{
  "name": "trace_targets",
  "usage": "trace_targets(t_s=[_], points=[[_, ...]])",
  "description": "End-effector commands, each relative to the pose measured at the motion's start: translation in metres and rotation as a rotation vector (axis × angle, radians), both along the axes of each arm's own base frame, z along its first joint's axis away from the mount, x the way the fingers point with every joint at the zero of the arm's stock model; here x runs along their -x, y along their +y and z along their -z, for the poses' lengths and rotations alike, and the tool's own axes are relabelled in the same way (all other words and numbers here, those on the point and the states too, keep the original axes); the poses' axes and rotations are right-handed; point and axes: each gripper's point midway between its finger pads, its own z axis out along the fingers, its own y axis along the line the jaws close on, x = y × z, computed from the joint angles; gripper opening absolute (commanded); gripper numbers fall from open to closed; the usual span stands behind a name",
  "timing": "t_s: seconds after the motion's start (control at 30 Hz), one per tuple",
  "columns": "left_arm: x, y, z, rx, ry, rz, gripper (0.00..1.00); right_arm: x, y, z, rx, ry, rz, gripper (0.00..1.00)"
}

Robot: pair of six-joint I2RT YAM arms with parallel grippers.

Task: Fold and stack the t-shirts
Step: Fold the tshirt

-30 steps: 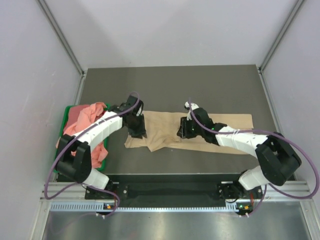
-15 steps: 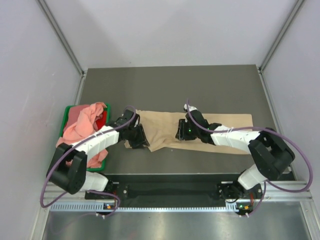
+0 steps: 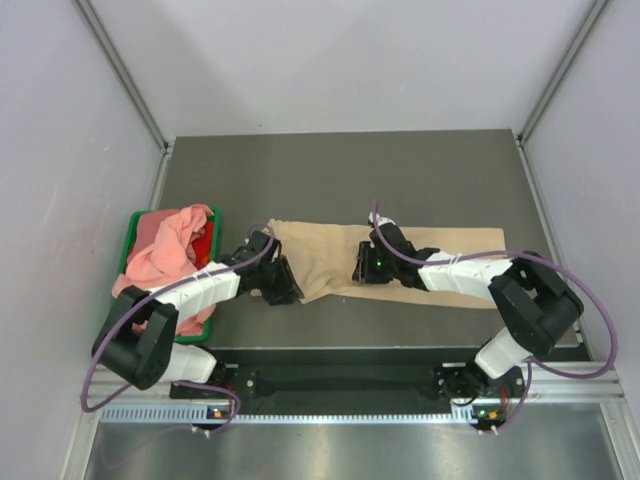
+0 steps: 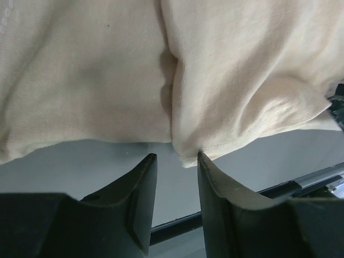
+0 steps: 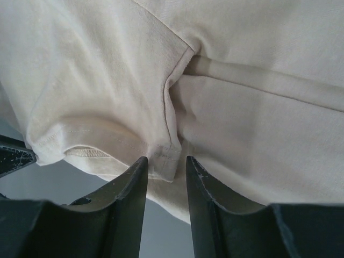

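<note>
The tan t-shirt (image 3: 325, 258) lies spread across the middle of the table. My left gripper (image 3: 284, 290) sits low at the shirt's near left edge. In the left wrist view it (image 4: 174, 156) is open, and a corner of the tan cloth (image 4: 107, 80) reaches just to the fingertips, touching the right one. My right gripper (image 3: 363, 268) is over the shirt's near middle. In the right wrist view it (image 5: 165, 159) is open, with a stitched hem fold of the tan cloth (image 5: 242, 134) between the fingertips. Salmon-pink t-shirts (image 3: 165, 248) are heaped at the left.
The pink shirts lie in a green plastic bin (image 3: 127, 243) at the table's left edge, close to my left arm. The table's front rail (image 4: 301, 183) runs just beyond the shirt's near edge. Grey walls enclose the table on three sides.
My left gripper has moved from on top of the shirt's left part toward the near edge. The shirt's left side lies as it did before. My right gripper has come down slightly.
</note>
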Motion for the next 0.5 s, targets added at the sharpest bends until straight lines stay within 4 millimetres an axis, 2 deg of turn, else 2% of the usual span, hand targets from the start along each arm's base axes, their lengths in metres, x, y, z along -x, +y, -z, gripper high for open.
trace_targets(t_s=[0.0, 0.13, 0.23, 0.3, 0.37, 0.4, 0.43, 0.47], points=[[-0.014, -0.007, -0.006, 0.031, -0.050, -0.041, 0.41, 0.004, 0.007, -0.001, -0.029, 0.003, -0.006, 0.34], [-0.017, -0.007, -0.004, 0.030, -0.056, -0.044, 0.41, 0.003, 0.011, -0.005, -0.054, -0.012, -0.012, 0.33], [-0.016, -0.009, -0.002, 0.036, -0.041, -0.041, 0.36, 0.003, 0.013, -0.007, -0.063, -0.011, -0.015, 0.33], [-0.013, -0.009, -0.002, 0.040, -0.032, -0.033, 0.22, 0.003, 0.015, -0.009, -0.072, -0.011, -0.019, 0.31], [-0.013, -0.010, -0.005, 0.040, -0.026, -0.035, 0.10, 0.004, 0.017, -0.013, -0.087, -0.011, -0.028, 0.21], [-0.009, -0.007, -0.005, 0.025, -0.009, -0.034, 0.00, 0.004, 0.017, -0.014, -0.089, -0.013, -0.029, 0.15], [-0.009, -0.004, -0.007, 0.008, -0.008, -0.037, 0.00, 0.004, 0.018, -0.018, -0.095, -0.019, -0.033, 0.08], [-0.014, -0.005, -0.016, 0.006, -0.021, -0.038, 0.00, 0.003, 0.019, -0.022, -0.100, -0.027, -0.034, 0.06]])
